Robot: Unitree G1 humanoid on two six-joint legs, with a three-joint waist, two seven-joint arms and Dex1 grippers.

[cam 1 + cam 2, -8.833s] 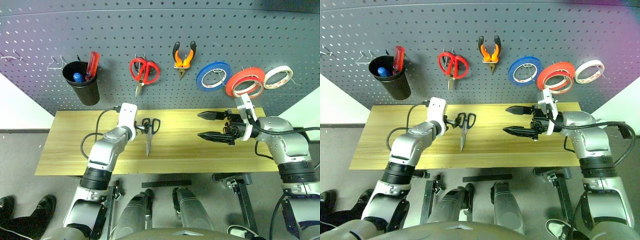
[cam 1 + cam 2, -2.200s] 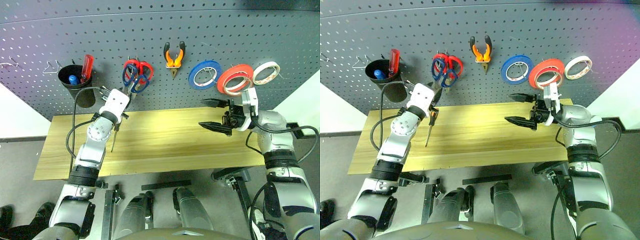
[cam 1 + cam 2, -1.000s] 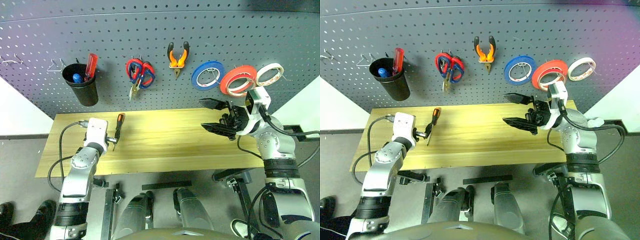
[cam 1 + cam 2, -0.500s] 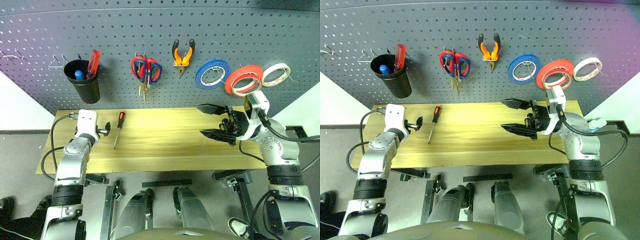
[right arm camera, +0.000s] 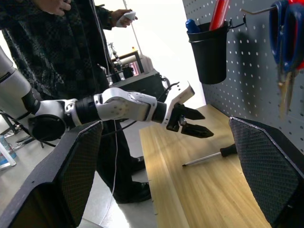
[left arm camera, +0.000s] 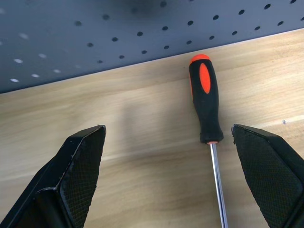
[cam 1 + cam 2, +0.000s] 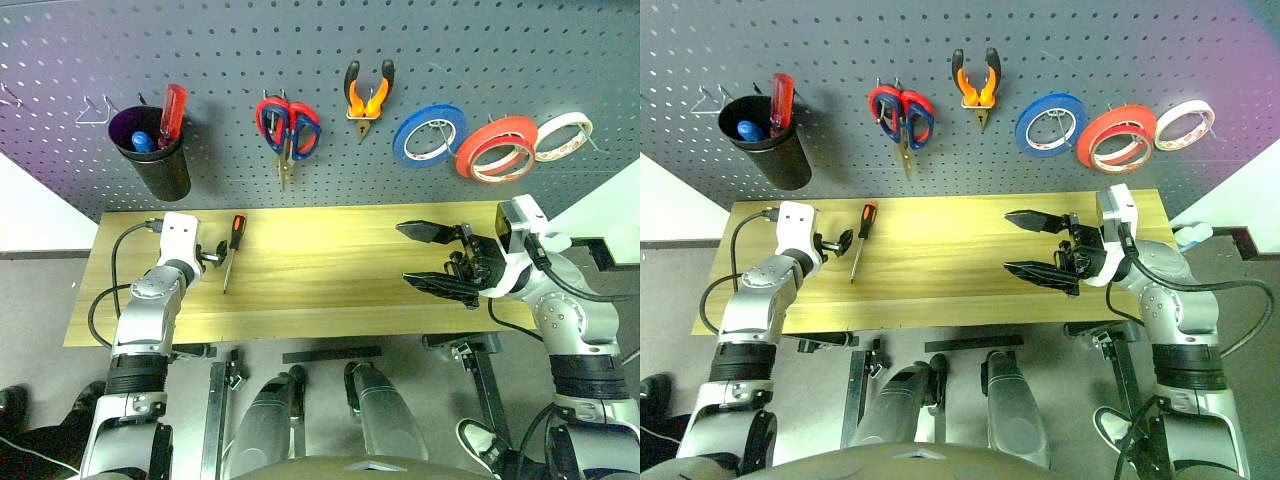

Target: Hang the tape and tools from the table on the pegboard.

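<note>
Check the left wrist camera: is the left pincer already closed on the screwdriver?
No, the screwdriver lies on the table between the open fingers, untouched.

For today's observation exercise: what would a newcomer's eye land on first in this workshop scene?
Probably the dark grey pegboard and its bright row: scissors, orange-handled pliers, then blue, red-orange and white tape rolls. Next, the lone orange-and-black screwdriver on the pale wooden table, beside the open left gripper.
</note>
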